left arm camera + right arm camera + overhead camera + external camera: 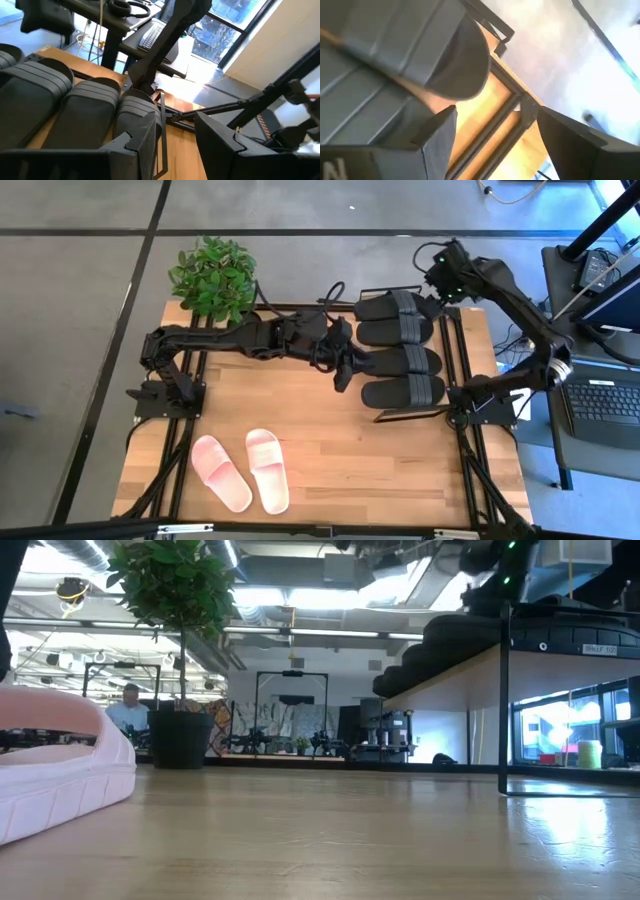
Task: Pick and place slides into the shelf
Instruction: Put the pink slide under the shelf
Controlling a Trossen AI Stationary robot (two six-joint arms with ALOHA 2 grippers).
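Two pink slides (240, 470) lie side by side at the worktop's (330, 450) near edge. Farther back, four black slides (400, 345) sit in a row on the shelf (415, 413), where the left gripper (343, 375) hangs by the third and fourth slides, fingers part open and empty. At the far end the right gripper (437, 285) hovers over the farthest black slide with fingers wide, holding nothing.
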